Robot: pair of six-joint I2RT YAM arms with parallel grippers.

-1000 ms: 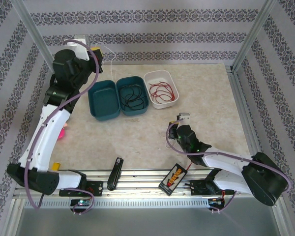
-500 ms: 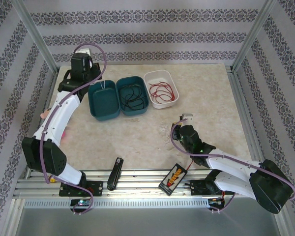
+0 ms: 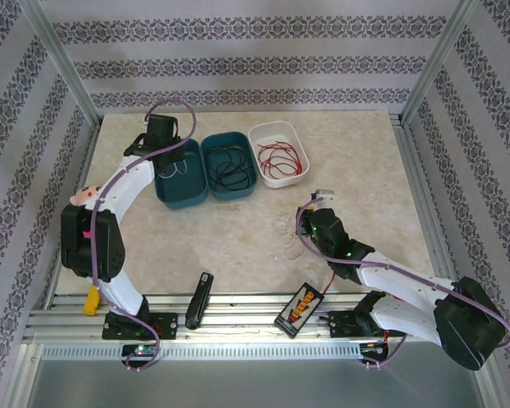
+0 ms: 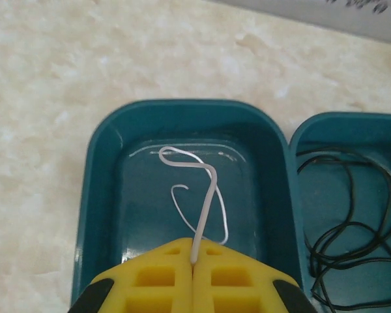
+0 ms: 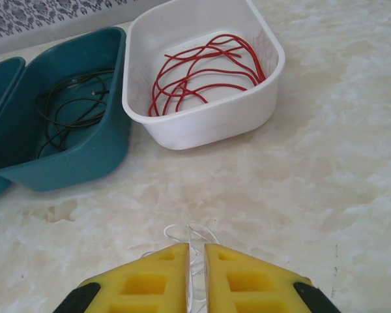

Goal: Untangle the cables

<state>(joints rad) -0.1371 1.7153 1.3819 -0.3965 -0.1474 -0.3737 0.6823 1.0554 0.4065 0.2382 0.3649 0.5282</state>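
Left gripper [image 4: 193,251]: jaws shut together, pinching the white wire [image 4: 208,189] at one point. The wire hangs from the fingertips in a loose curl into the left teal bin [image 4: 98,195]; whether its tip touches the floor of the bin I cannot tell. From the top view this gripper [image 3: 172,157] sits over that bin [image 3: 174,204], near the far-left corner of the table [image 3: 365,153].

Right gripper [image 5: 197,251]: jaws a narrow slit apart. A thin white strand [image 5: 189,229] runs up through the slit and loops just past the fingertips – whether it is clamped or merely lying there I cannot tell. From above, this gripper [image 3: 318,202] is low over the table right of centre, with the strand [image 3: 287,234] lying loose on the surface just to its left.

Black wire [image 3: 229,166]: coiled in the middle teal bin [image 5: 65,166], which touches the left bin.

Red wire [image 5: 205,72]: coiled in the white bin [image 5: 202,124], just beside the middle bin.

All three bins stand in a row near the far edge – well apart from my right gripper.
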